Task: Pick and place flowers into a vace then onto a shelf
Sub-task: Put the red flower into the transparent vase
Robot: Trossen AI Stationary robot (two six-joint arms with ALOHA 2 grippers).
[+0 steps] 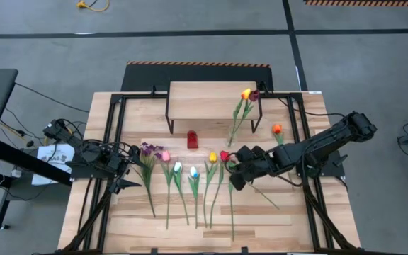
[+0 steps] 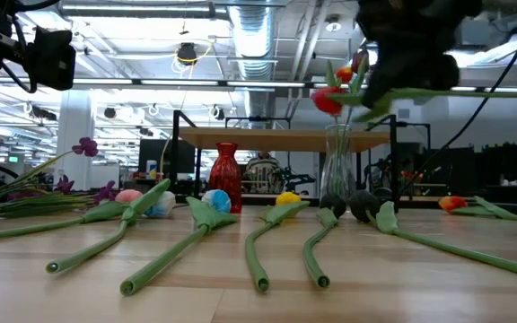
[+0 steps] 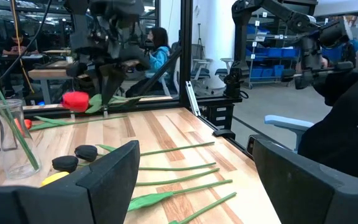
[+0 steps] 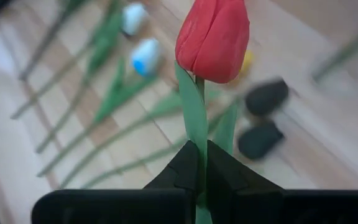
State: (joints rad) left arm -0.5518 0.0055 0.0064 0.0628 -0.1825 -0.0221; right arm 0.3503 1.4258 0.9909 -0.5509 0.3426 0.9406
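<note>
Right hand (image 4: 201, 163) is raised above the surface (image 1: 275, 219), fingers pinched on the stem of a red tulip (image 4: 214, 38). Beneath and beside it lies a row of flowers (image 1: 190, 180); bare planks extend toward the near edge. The glass vase (image 2: 337, 163) and shelf (image 1: 211, 99) stand beyond it. Left hand (image 1: 129, 172) waits, fingers spread, just beside the purple sprigs (image 1: 147, 149).
</note>
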